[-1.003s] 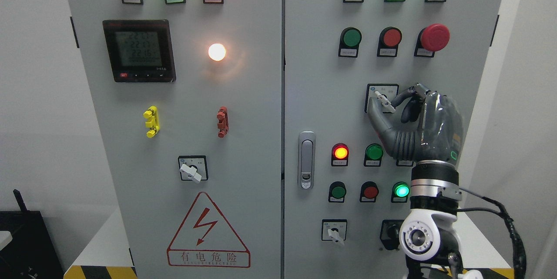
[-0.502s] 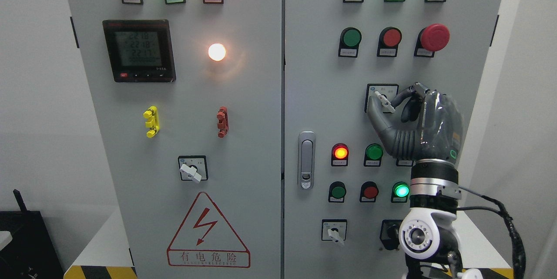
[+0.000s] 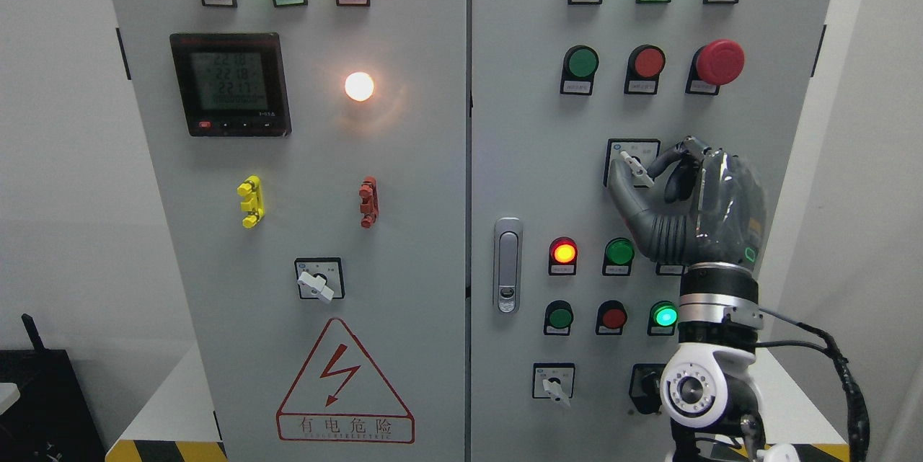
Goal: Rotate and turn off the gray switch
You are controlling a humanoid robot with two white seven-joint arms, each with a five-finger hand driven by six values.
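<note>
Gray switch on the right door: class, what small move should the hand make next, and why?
Probably a wrist twist to rotate the gray switch. The right hand already pinches its lever between thumb and fingers, and the lever sits tilted toward the upper left, so it appears not yet turned off.

The right hand (image 3: 692, 202) sits over part of the gray switch (image 3: 636, 166), but its pale lever and most of its plate show. The lamp above the little label tag (image 3: 670, 269) under the hand's heel is covered too. Black selector (image 3: 644, 386) down low is half behind the white wrist joint (image 3: 698, 393). Label text under the lamps is way too small to read. Meter digits (image 3: 229, 73) are dim and fuzzy.
</note>
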